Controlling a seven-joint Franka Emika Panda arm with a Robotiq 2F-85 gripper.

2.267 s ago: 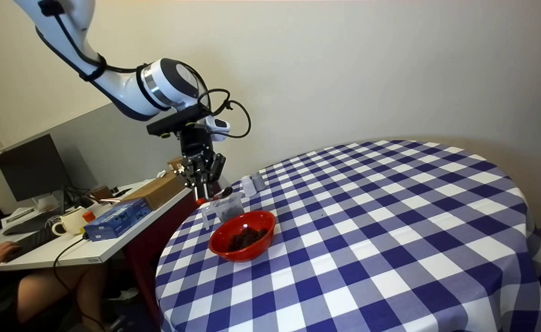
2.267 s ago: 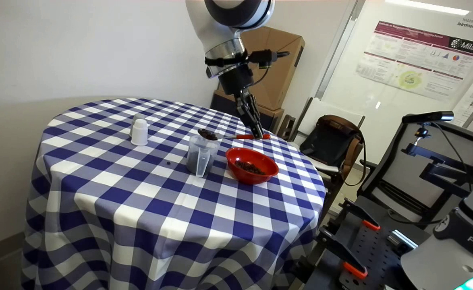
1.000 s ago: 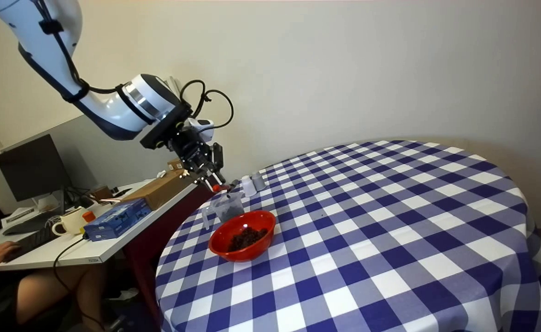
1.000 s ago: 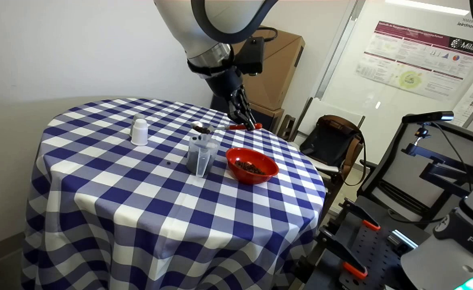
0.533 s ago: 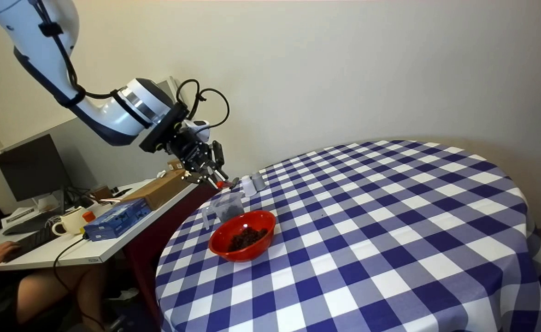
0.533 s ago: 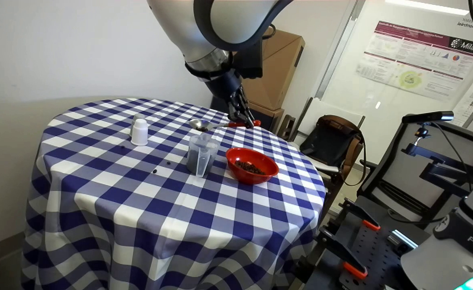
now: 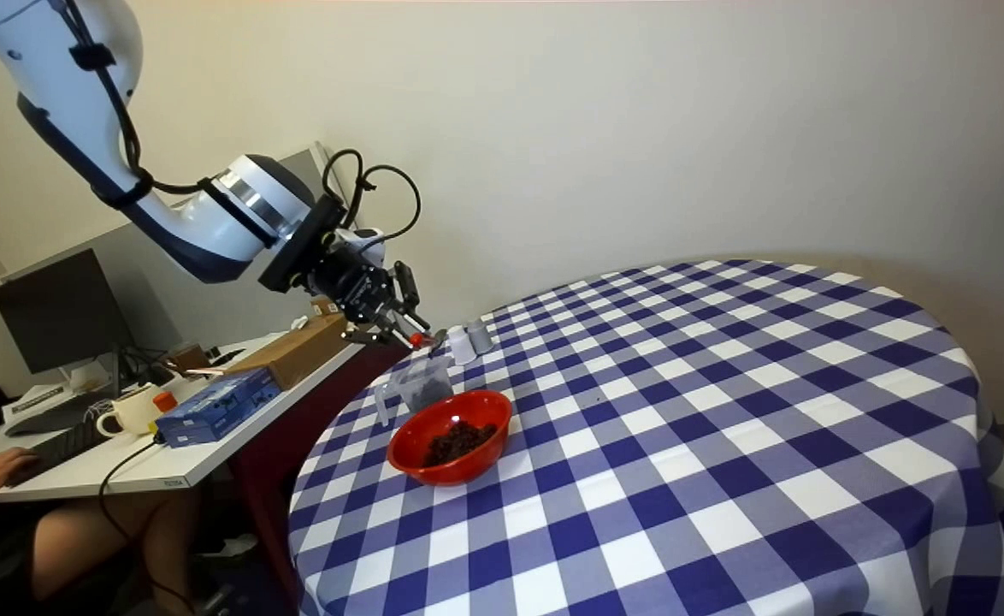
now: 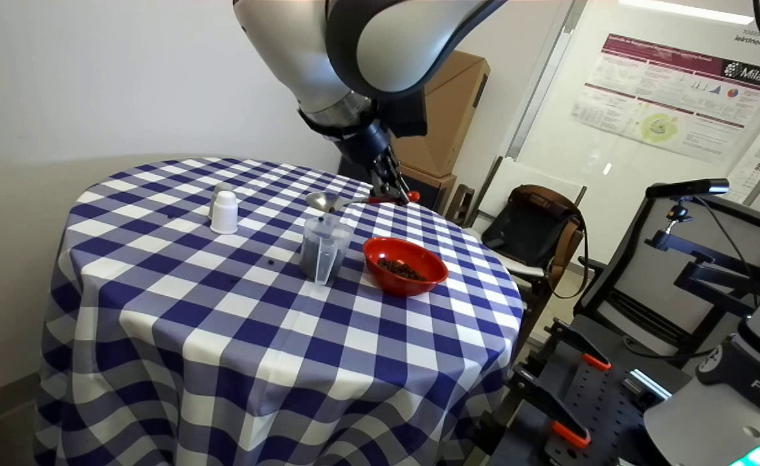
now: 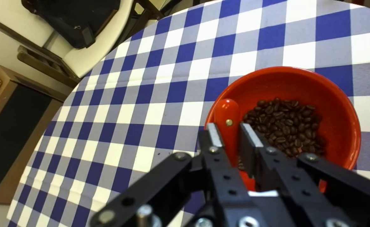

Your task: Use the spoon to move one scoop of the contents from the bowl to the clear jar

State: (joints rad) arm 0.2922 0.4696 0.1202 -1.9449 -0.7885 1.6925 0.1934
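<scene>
Our gripper (image 9: 232, 135) clasps the spoon (image 8: 324, 202), tipped above the clear jar (image 8: 319, 254), nearly emptied, so we judge little pouring is left

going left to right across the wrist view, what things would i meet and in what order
By their middles: cardboard box → black bag → spoon → coffee beans. Left out, since they overlap others: the claw, the bowl, the chair and the checked tablecloth.

White arm (image 7: 203, 224), silver ring (image 7: 251, 200) — black cables (image 7: 131, 141); black jaws — silvery screws (image 9: 106, 216)
</scene>
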